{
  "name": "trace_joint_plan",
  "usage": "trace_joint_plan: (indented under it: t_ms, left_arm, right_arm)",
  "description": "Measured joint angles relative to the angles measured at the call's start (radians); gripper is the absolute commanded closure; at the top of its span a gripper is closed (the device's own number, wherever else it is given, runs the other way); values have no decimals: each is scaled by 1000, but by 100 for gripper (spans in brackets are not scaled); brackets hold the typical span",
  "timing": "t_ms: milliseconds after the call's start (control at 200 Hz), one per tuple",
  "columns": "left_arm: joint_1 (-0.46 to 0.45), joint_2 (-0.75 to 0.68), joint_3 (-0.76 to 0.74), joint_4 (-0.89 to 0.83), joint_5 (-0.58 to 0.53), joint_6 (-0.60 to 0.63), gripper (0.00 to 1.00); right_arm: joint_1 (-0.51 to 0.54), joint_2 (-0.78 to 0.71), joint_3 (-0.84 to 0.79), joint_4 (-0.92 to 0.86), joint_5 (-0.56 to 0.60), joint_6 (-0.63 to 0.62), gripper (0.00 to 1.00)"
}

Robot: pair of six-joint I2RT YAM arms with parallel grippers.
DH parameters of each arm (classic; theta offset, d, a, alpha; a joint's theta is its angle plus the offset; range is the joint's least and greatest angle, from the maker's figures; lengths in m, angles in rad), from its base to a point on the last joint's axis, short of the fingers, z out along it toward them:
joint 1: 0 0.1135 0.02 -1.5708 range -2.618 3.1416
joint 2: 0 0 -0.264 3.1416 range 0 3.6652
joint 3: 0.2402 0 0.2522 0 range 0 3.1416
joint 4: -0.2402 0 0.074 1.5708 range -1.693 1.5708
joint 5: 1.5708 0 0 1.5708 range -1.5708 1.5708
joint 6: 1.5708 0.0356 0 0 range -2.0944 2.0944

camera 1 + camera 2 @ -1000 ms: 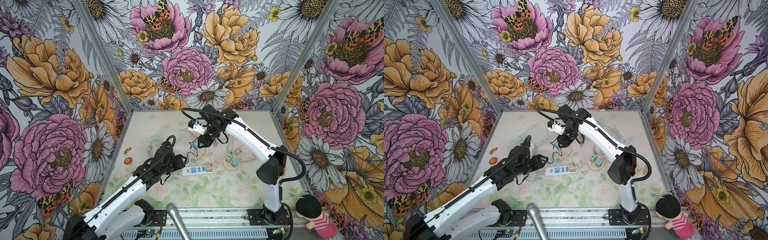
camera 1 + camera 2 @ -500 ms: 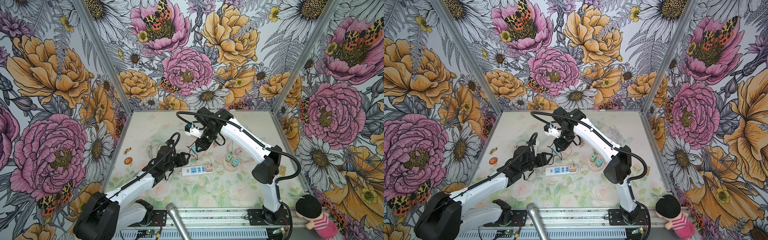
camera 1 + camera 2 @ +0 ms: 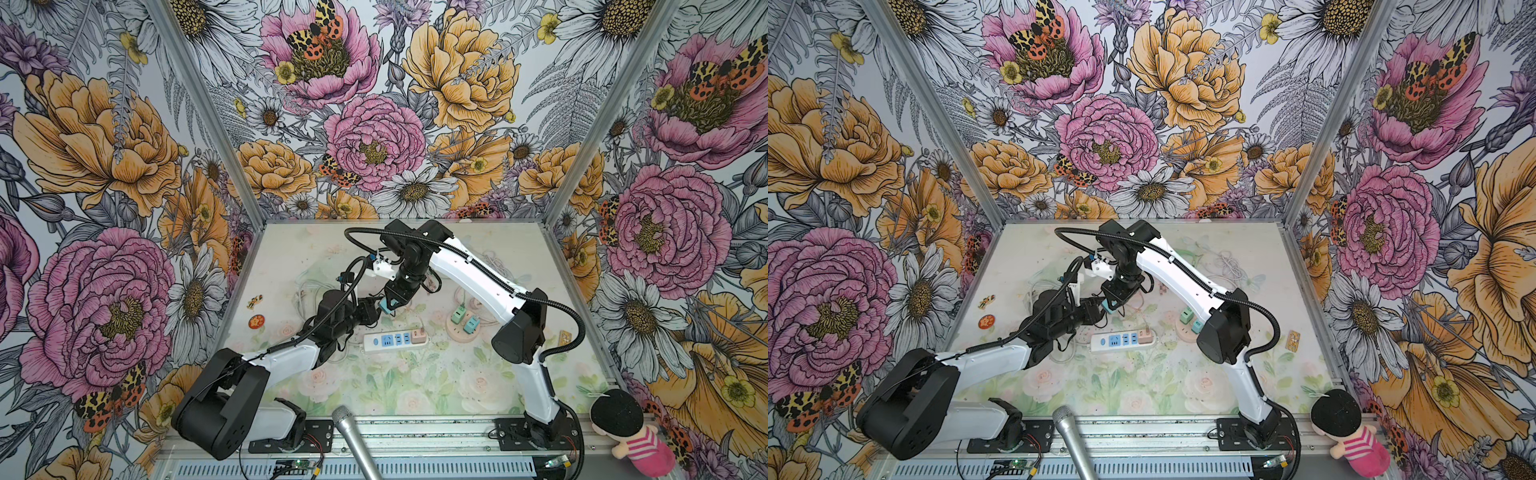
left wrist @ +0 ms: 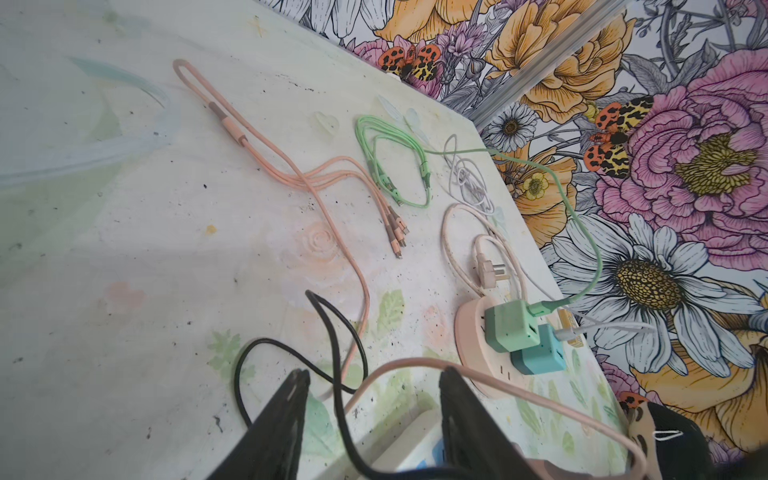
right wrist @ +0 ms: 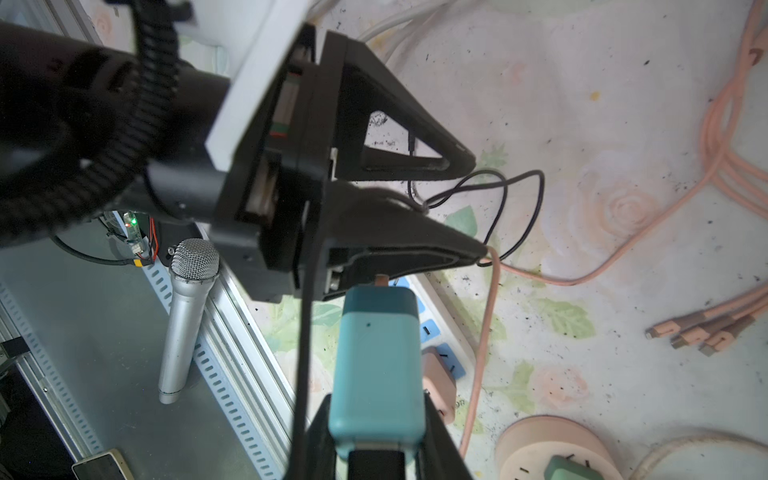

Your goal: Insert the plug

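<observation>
The right gripper (image 5: pixel 376 411) has the teal plug (image 5: pixel 376 353) clamped between its two fingers, jaws pressed on the block's sides. In both top views that plug (image 3: pixel 384 306) hangs near the middle of the table (image 3: pixel 415 386), on the far side of the white power strip (image 3: pixel 395 340) and apart from it, not in any socket. From the right wrist, the strip's blue sockets (image 5: pixel 428 332) peek out just beside the block.

And here is the left gripper (image 4: pixel 374 378), right up against the action! Its jaws stand well apart, clamped on nothing. A pink cable (image 4: pixel 361 291) crosses over one finger and dips through the gap, while a thin black wire (image 4: pixel 332 332) loops across the same space. The right wrist view shows the left gripper (image 5: pixel 476 205) just past the plug's far end, the pink cable (image 5: pixel 482 332) resting against its lower fingertip (image 5: pixel 478 249). A small pinkish stub sits at the plug's far end; what it is cannot be told.

On the strip, a pink adapter (image 3: pixel 419 336) occupies the end socket. To the right, a round pink socket base (image 4: pixel 469 320) carries a green cube (image 4: pixel 509 326) and a second teal cube (image 4: pixel 540 353). A silver microphone (image 3: pixel 353 436) lies at the front rail.
</observation>
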Motion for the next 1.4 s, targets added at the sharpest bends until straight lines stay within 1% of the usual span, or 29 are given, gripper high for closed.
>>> trace_joint_plan:
  t_ms: [50, 100, 190, 340, 385, 520, 570, 640, 766, 891, 951, 1011, 1146, 1241, 1316, 1401]
  left_arm:
    - [15, 35, 1, 28, 0, -9, 62]
    - [32, 53, 2, 36, 0, -11, 65]
    - [64, 45, 10, 22, -5, -19, 64]
    - [87, -40, 90, -113, -44, 2, 62]
    - [89, -69, 119, -149, -55, 12, 60]
    - [100, -119, 211, -346, -122, 52, 46]
    - [85, -150, 220, -416, -159, 63, 44]
    - [35, -230, 220, -547, -239, 82, 43]
    - [-84, -407, 219, -739, -364, 64, 40]
    - [-148, -576, 198, -851, -396, 30, 39]
    - [-164, -629, 179, -888, -398, 15, 38]
    - [-172, -655, 164, -922, -399, 0, 39]
    - [-199, -647, 143, -963, -399, 0, 38]
    - [-302, -641, 138, -961, -405, 62, 38]
    - [-407, -639, 135, -944, -405, 142, 38]
    - [-489, -639, 128, -912, -404, 220, 38]
  right_arm:
    - [8, 0, 0, -8, 3, -1, 100]
    - [15, 0, -2, -17, 12, -4, 100]
    - [35, 0, -13, -30, 27, -10, 100]
    - [56, 21, -25, -47, 30, -24, 100]
    - [60, 35, -25, -47, 30, -31, 100]
    - [58, 66, -19, -70, 18, -57, 100]
    - [50, 74, -18, -80, 6, -73, 100]
    - [34, 76, -18, -84, -20, -89, 100]
    - [-9, 74, -21, -60, -72, -100, 100]
    - [-49, 73, -24, -5, -135, -109, 100]
    - [-66, 67, -25, 12, -160, -109, 100]
    - [-82, 56, -26, 24, -175, -110, 100]
    - [-105, 14, -34, 39, -209, -110, 100]
    - [-106, -23, -50, 47, -249, -117, 100]
    - [-106, -50, -77, 54, -274, -127, 100]
    - [-106, -73, -119, 56, -293, -136, 100]
